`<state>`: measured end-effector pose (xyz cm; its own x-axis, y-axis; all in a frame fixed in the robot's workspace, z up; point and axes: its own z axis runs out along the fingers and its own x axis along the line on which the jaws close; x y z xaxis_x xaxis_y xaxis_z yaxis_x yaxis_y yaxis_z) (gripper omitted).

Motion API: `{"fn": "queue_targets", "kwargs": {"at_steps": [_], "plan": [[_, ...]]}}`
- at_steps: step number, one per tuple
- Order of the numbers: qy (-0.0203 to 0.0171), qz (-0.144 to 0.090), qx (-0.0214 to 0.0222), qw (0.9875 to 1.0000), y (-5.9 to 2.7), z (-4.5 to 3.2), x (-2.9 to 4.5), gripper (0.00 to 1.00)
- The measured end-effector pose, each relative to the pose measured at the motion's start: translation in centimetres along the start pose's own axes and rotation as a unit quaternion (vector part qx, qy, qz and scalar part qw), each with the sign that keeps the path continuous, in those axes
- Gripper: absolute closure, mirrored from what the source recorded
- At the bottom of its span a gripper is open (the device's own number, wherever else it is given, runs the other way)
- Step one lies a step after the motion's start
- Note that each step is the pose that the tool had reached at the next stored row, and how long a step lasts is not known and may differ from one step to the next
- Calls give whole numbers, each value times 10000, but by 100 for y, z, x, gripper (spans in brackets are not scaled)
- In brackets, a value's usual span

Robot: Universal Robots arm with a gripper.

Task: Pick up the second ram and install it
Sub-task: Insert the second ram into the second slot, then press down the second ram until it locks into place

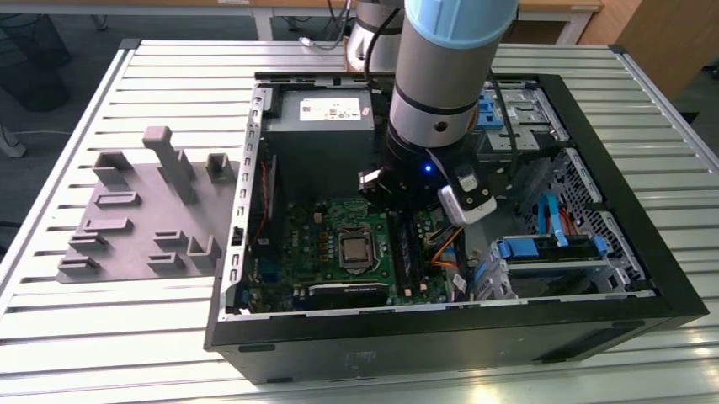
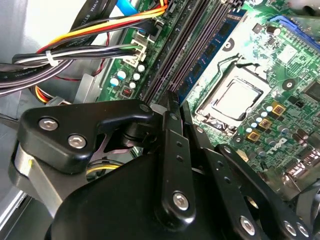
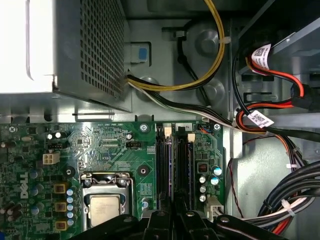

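A long blue memory stick (image 2: 207, 57) stands on edge in a black slot (image 2: 172, 55) of the green board (image 2: 280, 70), just beside the silver processor (image 2: 235, 100). The end effector (image 2: 175, 102) sits at about the stick's middle, over the slots. It is nearly closed; whether it has hold of the stick cannot be told.

On the slots' other side, bundled cables (image 2: 75, 55) crowd close. The board lies in the floor of an open black computer case (image 1: 450, 324), and the arm (image 1: 444, 76) reaches down through its open side. The case also holds a grey power box (image 1: 320, 114) and blue drive brackets (image 1: 528, 247). It rests on a slatted metal surface (image 1: 113, 328), with a grey tray (image 1: 135, 210) at the exterior view's left.
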<state>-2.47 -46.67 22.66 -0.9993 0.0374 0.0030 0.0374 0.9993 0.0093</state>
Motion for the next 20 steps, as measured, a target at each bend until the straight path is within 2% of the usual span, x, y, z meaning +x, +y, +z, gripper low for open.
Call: {"fn": "queue_targets", "kwargs": {"at_steps": [8, 16, 20], "plan": [[-1, -1, -2, 10000, -1, 6, 0, 86], [-1, 0, -3, 10000, -60, 47, -2, 86], [1, -58, -31, 10000, -65, 76, 0, 86]]}}
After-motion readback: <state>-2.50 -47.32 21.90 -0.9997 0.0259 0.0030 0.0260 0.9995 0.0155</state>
